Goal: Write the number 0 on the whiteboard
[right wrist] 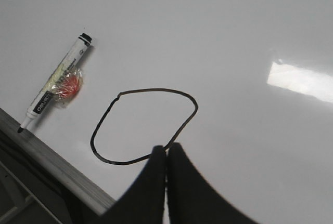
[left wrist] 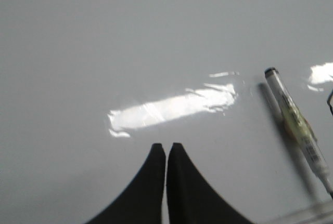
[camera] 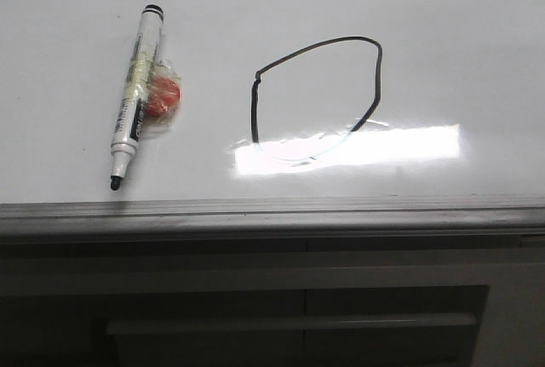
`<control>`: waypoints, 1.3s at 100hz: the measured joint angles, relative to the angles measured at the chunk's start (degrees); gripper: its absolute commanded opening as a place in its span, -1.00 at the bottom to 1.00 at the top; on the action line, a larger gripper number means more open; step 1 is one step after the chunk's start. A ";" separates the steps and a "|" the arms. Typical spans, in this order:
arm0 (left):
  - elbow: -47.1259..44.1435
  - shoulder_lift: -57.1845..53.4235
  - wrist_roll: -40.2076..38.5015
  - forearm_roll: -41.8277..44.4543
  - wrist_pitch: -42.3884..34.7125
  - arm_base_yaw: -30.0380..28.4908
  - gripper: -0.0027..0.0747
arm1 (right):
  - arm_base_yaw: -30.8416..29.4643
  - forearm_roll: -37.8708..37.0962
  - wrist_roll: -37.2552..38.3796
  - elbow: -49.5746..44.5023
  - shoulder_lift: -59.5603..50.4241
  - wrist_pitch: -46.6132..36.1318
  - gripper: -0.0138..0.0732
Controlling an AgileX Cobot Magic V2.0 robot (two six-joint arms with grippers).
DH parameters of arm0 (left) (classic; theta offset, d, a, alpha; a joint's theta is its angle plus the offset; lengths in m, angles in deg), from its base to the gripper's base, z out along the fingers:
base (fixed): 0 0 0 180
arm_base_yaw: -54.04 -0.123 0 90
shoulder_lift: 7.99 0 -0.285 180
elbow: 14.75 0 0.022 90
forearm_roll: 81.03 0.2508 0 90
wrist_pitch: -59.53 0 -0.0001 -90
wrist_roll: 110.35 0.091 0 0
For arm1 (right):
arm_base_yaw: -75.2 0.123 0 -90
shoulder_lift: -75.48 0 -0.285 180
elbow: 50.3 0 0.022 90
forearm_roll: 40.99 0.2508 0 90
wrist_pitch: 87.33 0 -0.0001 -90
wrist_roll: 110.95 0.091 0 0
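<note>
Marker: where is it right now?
In the front view the marker lies flat on the left side of the whiteboard, left of the drawn 0, uncapped tip toward the board's near edge; no pincer holds it.

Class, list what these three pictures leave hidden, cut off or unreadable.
- Front view: the lower part of the number 0 is washed out by glare on the whiteboard.
- Left wrist view: the marker is blurred, its tip cut off by the edge.
- Right wrist view: the right gripper hides part of the loop.
</note>
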 measured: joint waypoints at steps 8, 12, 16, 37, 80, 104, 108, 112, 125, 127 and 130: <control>-0.37 0.00 3.90 -4.95 -4.28 -3.45 -0.98 | 0.00 0.00 0.00 0.00 0.00 0.00 -0.82; -0.41 0.00 4.50 -5.97 -5.91 -4.71 -0.98 | 0.00 0.00 0.00 0.00 0.00 0.00 -0.82; -0.51 0.00 5.07 -6.95 -7.38 -5.63 -0.98 | 0.00 0.00 0.00 0.00 0.00 0.00 -0.82; -4.62 0.00 6.93 -10.69 -4.67 -6.24 -0.98 | 0.00 0.00 0.00 0.00 0.00 0.00 -0.82; -6.35 0.00 7.92 -15.37 11.42 -6.24 -0.98 | 0.00 0.00 0.00 0.00 0.00 0.00 -0.82; -6.25 0.00 8.05 -16.68 11.49 -6.24 -0.98 | 0.00 0.00 0.00 0.00 0.00 0.00 -0.82; -6.25 0.00 8.09 -16.73 11.49 -6.24 -0.98 | 0.00 0.00 0.00 0.00 0.00 0.00 -0.82; -6.25 0.00 8.09 -16.73 11.49 -6.24 -0.98 | 0.00 0.00 0.00 0.00 0.00 0.00 -0.82; -6.25 0.00 8.09 -16.82 11.49 -6.24 -0.98 | 0.00 0.00 0.00 0.00 0.00 0.00 -0.82; -6.25 0.00 8.18 -16.82 11.49 -6.24 -0.98 | 0.00 0.00 0.00 0.00 0.00 0.00 -0.82; -6.25 0.00 8.18 -16.82 11.49 -6.24 -0.98 | 0.00 0.00 0.00 0.00 0.00 0.00 -0.82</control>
